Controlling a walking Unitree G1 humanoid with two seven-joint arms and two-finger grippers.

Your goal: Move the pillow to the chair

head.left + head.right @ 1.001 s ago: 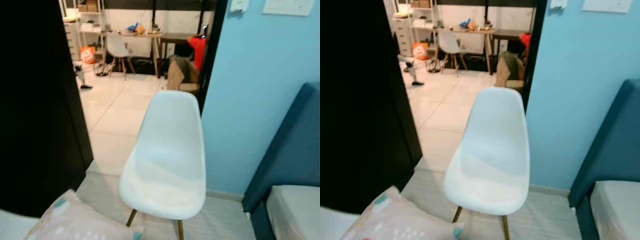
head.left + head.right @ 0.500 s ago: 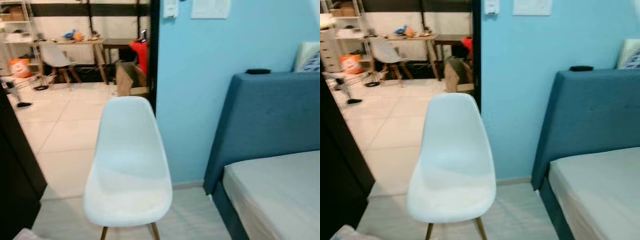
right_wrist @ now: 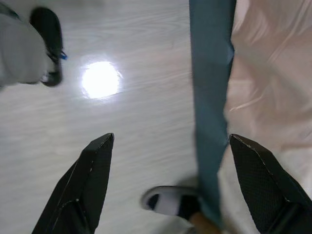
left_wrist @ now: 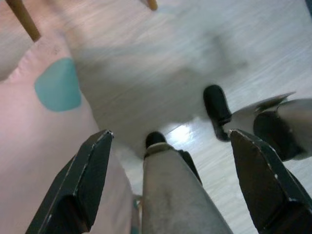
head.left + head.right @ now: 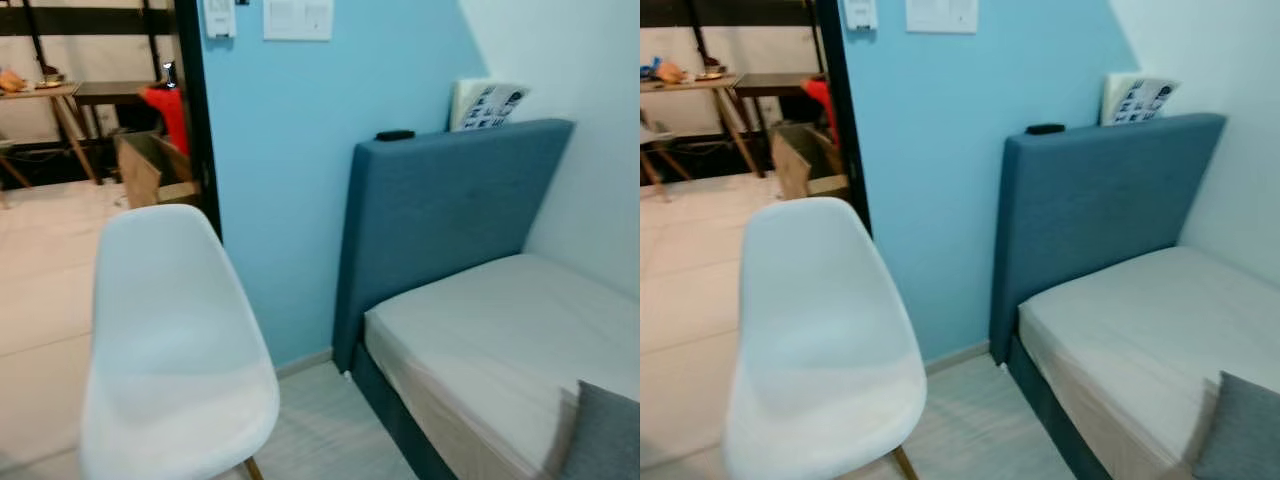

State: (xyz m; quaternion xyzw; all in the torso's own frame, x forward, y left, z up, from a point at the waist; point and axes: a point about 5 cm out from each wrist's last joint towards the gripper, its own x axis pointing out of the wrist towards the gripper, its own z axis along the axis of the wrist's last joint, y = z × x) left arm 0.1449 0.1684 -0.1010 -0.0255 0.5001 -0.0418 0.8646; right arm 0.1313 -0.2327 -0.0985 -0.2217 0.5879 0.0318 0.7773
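Blue wall fills the middle of the head views, with a dark doorway edge to its left opening onto a tiled room holding a wooden desk, cut off by the frame. White chair stands at lower left, seat bare; its lower shell and legs are cropped by the frame edge, with one wooden leg tip showing. To the right, a blue headboard stands against the wall, with a bare mattress running off the right edge. A small dark object lies on top of the headboard, too small to identify, and a patterned item leans behind it, partly hidden. A grey cushion corner shows at bottom right.

Left wrist view: left gripper points down at the pale floor, fingers spread wide. The pillow, pinkish with a teal spot, lies against one finger; it is not gripped. A person's legs and feet show below.

Right wrist view: right gripper hangs above the floor beside the bed frame, fingers spread wide with nothing between them.
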